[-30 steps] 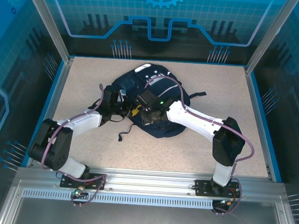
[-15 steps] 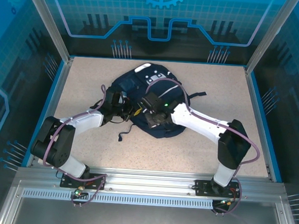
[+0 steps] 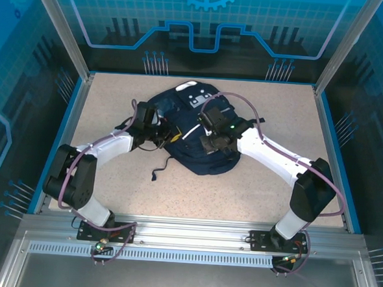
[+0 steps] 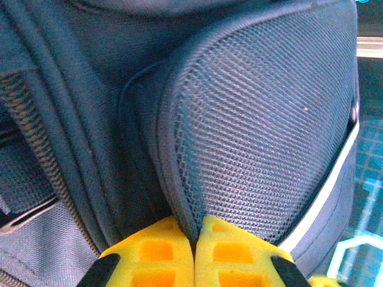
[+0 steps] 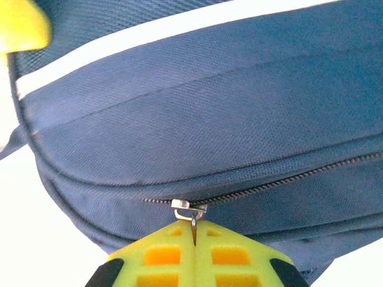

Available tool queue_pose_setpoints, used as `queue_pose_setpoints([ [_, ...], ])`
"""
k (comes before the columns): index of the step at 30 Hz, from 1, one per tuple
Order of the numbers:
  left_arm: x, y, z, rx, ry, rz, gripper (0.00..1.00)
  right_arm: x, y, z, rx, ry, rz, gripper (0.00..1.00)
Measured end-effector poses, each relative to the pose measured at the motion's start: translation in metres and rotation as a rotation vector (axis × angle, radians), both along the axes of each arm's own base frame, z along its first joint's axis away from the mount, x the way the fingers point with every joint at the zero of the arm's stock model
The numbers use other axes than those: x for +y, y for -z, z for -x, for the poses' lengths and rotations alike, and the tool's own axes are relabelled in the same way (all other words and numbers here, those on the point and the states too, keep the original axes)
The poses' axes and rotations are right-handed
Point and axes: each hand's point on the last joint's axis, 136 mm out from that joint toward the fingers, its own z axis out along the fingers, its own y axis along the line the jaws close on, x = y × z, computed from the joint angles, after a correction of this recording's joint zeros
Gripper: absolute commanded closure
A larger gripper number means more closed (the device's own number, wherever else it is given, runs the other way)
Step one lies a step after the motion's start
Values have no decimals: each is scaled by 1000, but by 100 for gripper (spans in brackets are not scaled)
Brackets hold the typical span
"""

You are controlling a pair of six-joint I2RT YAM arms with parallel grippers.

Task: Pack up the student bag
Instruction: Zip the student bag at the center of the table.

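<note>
The student bag (image 3: pixel 181 105), navy with a thin white stripe and white patches at its far end, lies flat in the middle of the table. My left gripper (image 3: pixel 172 137) is at the bag's left side. In the left wrist view its yellow fingers (image 4: pixel 161 251) are shut on the rim of the bag's grey mesh side pocket (image 4: pixel 263 125). My right gripper (image 5: pixel 193 230) is shut on the metal zipper pull (image 5: pixel 190 208) of a zipper (image 5: pixel 287 179) that runs to the right below the white stripe (image 5: pixel 179 27). In the top view this gripper (image 3: pixel 209 144) sits over the bag's right half.
A dark strap end (image 3: pixel 158 174) trails onto the table in front of the bag, and another strap (image 3: pixel 252 121) sticks out at the right. Blue-edged walls enclose the speckled table (image 3: pixel 274 181). A yellow fingertip (image 5: pixel 21 24) of the left gripper shows at the top left.
The left gripper has shut on the mesh pocket rim and shifted slightly back. The right arm has swung right and back, taking the zipper pull along the bag.
</note>
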Motion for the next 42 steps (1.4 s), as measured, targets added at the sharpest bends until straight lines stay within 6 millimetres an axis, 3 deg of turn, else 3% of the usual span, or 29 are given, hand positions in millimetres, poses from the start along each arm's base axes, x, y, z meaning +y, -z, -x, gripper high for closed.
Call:
queue_pose_setpoints([
  [4, 21, 3, -22, -2, -10, -59, 98, 38, -11, 20, 34, -103, -96, 100],
  [6, 33, 1, -33, -21, -28, -81, 90, 63, -17, 32, 59, -159, -151, 100],
  [8, 47, -2, -39, -33, -52, -105, 72, 88, -21, 36, 75, -193, -195, 100],
  [11, 75, -7, -42, -42, -127, -151, 54, 111, -20, 31, 83, -185, -210, 100],
  [12, 84, -12, -41, -48, -151, -160, 52, 114, -18, 27, 83, -169, -206, 98],
  [14, 97, -25, -37, -73, -187, -172, 50, 112, -14, 21, 75, -130, -185, 83],
  [17, 99, -42, -23, -111, -197, -164, 44, 99, -9, 18, 69, -81, -131, 64],
  [20, 96, -38, -6, -99, -191, -149, 39, 88, -4, 18, 73, -45, -82, 57],
  [23, 96, -21, 9, -46, -196, -141, 36, 78, 0, 18, 72, -14, -40, 55],
  [27, 93, -6, 22, 10, -201, -129, 34, 73, 19, 15, 90, 9, 22, 55],
  [33, 84, -8, 25, 14, -198, -97, 33, 74, 51, 2, 104, 45, 122, 63],
  [42, 64, -12, 27, 10, -175, -43, 33, 65, 55, -15, 37, 104, 196, 83],
])
